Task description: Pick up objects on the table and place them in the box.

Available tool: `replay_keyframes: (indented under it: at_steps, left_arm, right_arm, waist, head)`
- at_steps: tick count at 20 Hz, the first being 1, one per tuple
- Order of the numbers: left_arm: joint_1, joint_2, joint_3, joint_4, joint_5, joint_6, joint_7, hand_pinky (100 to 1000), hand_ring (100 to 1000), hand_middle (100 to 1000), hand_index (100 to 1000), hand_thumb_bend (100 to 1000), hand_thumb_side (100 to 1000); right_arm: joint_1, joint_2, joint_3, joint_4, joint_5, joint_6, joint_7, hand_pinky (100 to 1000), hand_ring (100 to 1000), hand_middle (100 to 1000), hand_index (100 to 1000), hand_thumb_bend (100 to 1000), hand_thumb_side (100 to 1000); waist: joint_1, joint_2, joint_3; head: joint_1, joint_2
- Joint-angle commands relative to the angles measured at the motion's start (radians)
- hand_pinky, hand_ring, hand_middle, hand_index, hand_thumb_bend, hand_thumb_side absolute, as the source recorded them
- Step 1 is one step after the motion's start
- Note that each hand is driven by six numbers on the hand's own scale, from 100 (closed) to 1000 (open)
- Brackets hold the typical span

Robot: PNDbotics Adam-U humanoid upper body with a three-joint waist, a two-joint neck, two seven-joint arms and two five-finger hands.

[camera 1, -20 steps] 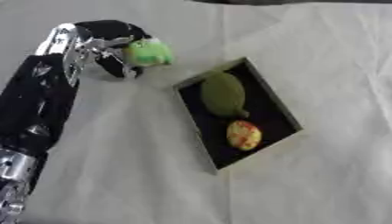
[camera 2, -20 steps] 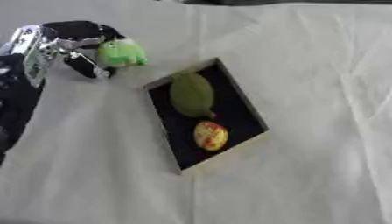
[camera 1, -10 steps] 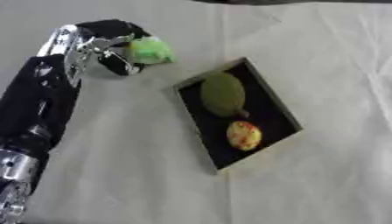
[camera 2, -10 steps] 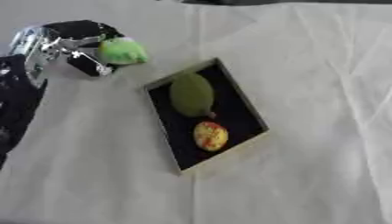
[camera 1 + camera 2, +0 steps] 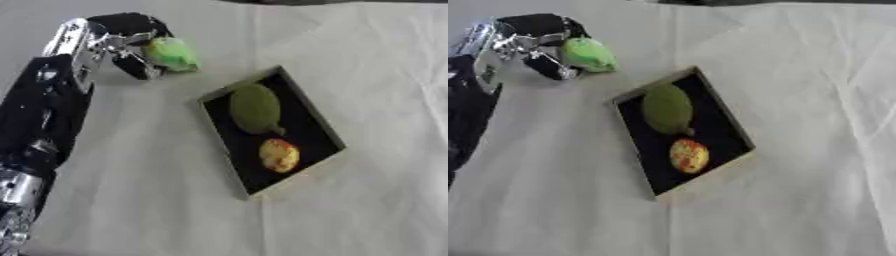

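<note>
Black box [image 5: 322,131] | holds olive fruit [image 5: 255,108], red-yellow fruit [image 5: 278,154]

left hand [image 5: 122,42] hiding green object's [image 5: 171,54] near side

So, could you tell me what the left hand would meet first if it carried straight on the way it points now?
The left hand, fingers curled round the bright green object, points right; beyond that object only bare cloth shows. The box lies nearer the camera, probably off that line, though depth is unclear.
</note>
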Motion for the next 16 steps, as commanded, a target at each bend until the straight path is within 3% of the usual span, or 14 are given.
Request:
replay_keyframes:
  at_steps: [1, 9, 16]
  left_arm:
    - [-0.011, 0.036, -0.024, -0.090, 0.047, -0.006, 0.054, 682, 619, 567, 732, 100, 205]
    - [0.004, 0.043, -0.087, -0.236, 0.170, -0.029, 0.064, 673, 592, 541, 708, 100, 192]
    - [0.022, 0.011, -0.187, -0.364, 0.324, -0.059, 0.015, 674, 585, 533, 702, 100, 200]
  right_arm:
    - [-0.006, -0.018, -0.014, -0.014, -0.005, 0.002, -0.002, 906, 894, 612, 748, 100, 470]
    - [-0.010, -0.020, -0.013, -0.014, -0.005, 0.000, -0.003, 906, 894, 612, 749, 100, 470]
    - [-0.015, -0.023, -0.010, -0.014, -0.006, -0.003, -0.003, 906, 894, 612, 749, 100, 470]
  waist:
    - [0.000, -0.026, 0.000]
    - [-0.001, -0.028, 0.003]
    - [0.000, -0.029, 0.008]
  head:
    - [-0.003, -0.004]
    - [-0.004, -0.003]
    - [-0.003, 0.000]
